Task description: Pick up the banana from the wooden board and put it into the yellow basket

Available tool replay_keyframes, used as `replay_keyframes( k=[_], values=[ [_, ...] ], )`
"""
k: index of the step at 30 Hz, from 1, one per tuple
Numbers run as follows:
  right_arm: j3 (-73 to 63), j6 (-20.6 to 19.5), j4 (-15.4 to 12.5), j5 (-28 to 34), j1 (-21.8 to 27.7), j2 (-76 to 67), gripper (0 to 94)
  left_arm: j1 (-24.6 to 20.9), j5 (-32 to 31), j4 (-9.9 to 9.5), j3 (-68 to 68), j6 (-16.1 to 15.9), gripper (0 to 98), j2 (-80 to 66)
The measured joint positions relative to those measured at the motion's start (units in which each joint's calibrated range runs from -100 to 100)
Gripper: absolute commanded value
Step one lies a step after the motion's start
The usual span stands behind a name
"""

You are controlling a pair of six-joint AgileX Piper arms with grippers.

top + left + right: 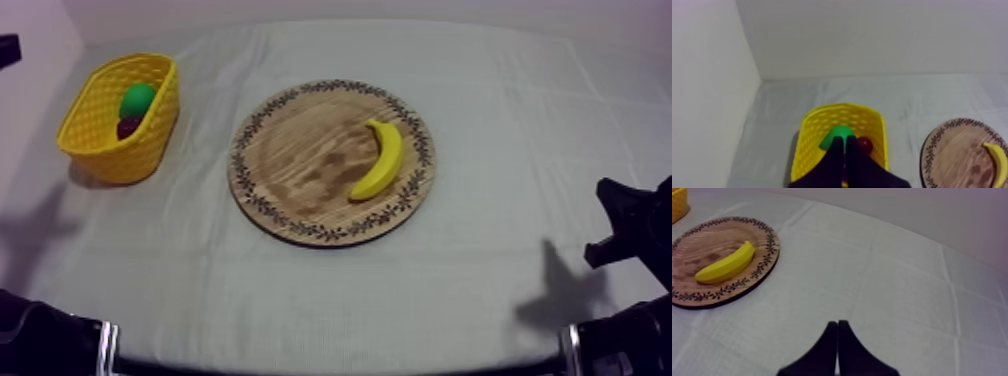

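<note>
A yellow banana [380, 160] lies on the right half of the round wooden board [300, 170] in the middle of the table. The yellow basket [100, 140] stands at the back left, holding a green pear [137, 100] and a small red fruit [128, 127]. In the left wrist view my left gripper [845, 141] is shut as a narrow wedge over the basket [817, 130], near the pear [836, 136] and red fruit [865, 145]. My right gripper [837, 324] is shut over bare cloth, well to the right of the board [702, 248] and banana [726, 264]. Part of the right arm [630, 225] shows at the right edge.
Grey-white cloth [480, 280] covers the table, with open room in front of the board and to its right. A wall [707, 80] rises close beside the basket at the left. Black arm parts [40, 340] sit at the lower left corner.
</note>
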Motion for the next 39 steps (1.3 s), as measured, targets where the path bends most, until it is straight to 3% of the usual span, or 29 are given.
replay_keyframes(
  k=[16, 26, 39],
  values=[
    [0.00, 0.03, 0.00, 0.00, 0.00, 0.00, 0.3, 5.03, 10.73, 3.04, -28.07, -1.92, 0.0, 20.88],
    [0.00, 0.03, 0.00, 0.00, 0.00, 0.00, 0.3, 10.72, 16.93, 2.55, -39.96, -1.80, 0.0, 29.95],
    [0.00, 0.03, 0.00, 0.00, 0.00, 0.00, 0.3, 20.29, 15.21, 2.60, -38.69, 0.62, 0.0, 32.06]
  ],
)
